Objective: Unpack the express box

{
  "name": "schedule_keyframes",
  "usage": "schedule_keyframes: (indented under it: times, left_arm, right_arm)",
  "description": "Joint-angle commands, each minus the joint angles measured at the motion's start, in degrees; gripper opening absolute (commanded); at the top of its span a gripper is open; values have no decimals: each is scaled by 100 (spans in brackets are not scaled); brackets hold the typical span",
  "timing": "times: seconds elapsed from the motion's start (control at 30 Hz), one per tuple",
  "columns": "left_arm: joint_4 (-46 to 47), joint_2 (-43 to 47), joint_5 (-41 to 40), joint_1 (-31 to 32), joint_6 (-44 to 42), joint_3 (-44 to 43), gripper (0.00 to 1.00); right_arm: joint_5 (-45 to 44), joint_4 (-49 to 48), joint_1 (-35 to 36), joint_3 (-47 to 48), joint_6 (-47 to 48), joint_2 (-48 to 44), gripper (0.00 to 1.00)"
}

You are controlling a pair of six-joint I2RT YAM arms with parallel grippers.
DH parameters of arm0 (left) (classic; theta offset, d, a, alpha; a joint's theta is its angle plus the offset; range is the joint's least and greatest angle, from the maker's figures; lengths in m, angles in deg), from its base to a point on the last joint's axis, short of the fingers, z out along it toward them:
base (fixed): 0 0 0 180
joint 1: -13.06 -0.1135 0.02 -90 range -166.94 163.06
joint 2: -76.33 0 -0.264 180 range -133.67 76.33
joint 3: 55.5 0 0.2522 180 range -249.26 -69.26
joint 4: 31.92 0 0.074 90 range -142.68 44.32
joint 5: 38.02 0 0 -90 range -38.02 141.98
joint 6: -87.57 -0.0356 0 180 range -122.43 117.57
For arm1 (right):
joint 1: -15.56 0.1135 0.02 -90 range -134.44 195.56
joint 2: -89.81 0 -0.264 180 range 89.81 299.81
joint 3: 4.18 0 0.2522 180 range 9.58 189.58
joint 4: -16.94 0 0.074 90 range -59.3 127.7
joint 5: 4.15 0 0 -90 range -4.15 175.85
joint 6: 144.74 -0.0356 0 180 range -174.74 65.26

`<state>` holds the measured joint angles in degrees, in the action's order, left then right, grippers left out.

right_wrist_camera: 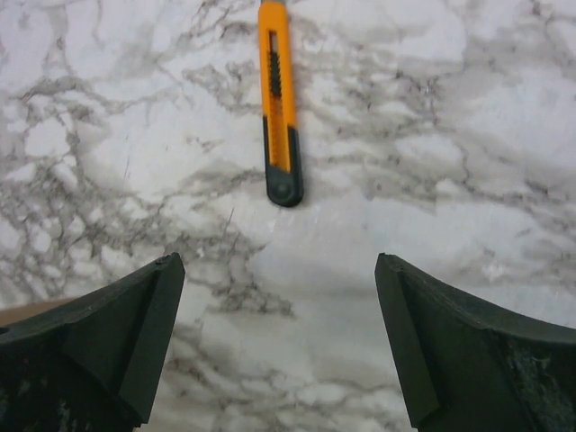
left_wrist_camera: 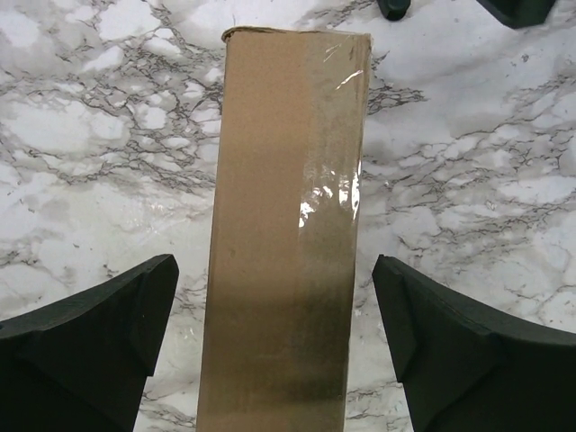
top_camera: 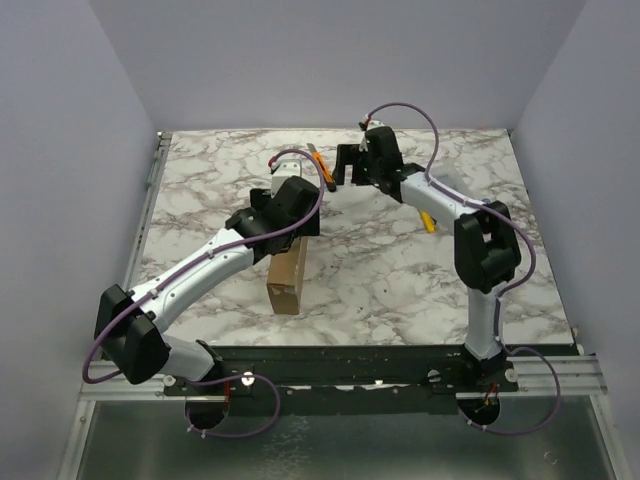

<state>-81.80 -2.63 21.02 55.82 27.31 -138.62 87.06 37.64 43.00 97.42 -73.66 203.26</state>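
The express box is a long brown cardboard box with shiny clear tape along its upper face. It lies on the marble table, running away from the left wrist camera. In the top view its near end shows below the left arm. My left gripper is open and straddles the box, with a gap on each side between the fingers and the cardboard. My right gripper is open over bare marble just past the box's far end. An orange utility knife lies ahead of it, and nothing is between its fingers.
In the top view the utility knife lies between the two grippers near the back of the table. A small yellow item shows under the right arm's forearm. Grey walls stand close round the table.
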Motion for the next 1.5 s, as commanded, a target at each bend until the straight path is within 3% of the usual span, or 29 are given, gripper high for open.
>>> schedule_keyframes:
  times: [0.0, 0.23, 0.6, 0.93, 1.23, 1.47]
  left_arm:
    - [26, 221, -44, -45, -210, -332, 99]
    - [105, 783, 13, -66, -605, -866, 99]
    - [1044, 1313, 76, -64, -1302, -1393, 99]
    - [1551, 1261, -145, -65, -1904, -1501, 99]
    - [2057, 1462, -557, -65, -2333, -866, 99]
    - [2499, 1827, -763, -71, -2452, -304, 99]
  right_arm:
    - [211, 243, -48, 1097, 590, 931, 98]
    - [139, 890, -49, 2659, 1150, 2215, 97]
    - [375, 1334, -46, 3913, 1322, 3298, 89]
    - [473, 1265, 1, 4091, 1383, 3547, 88]
    - [70, 1666, 179, 4483, 1711, 3765, 74]
    - [24, 1884, 199, 4664, 1716, 3865, 51]
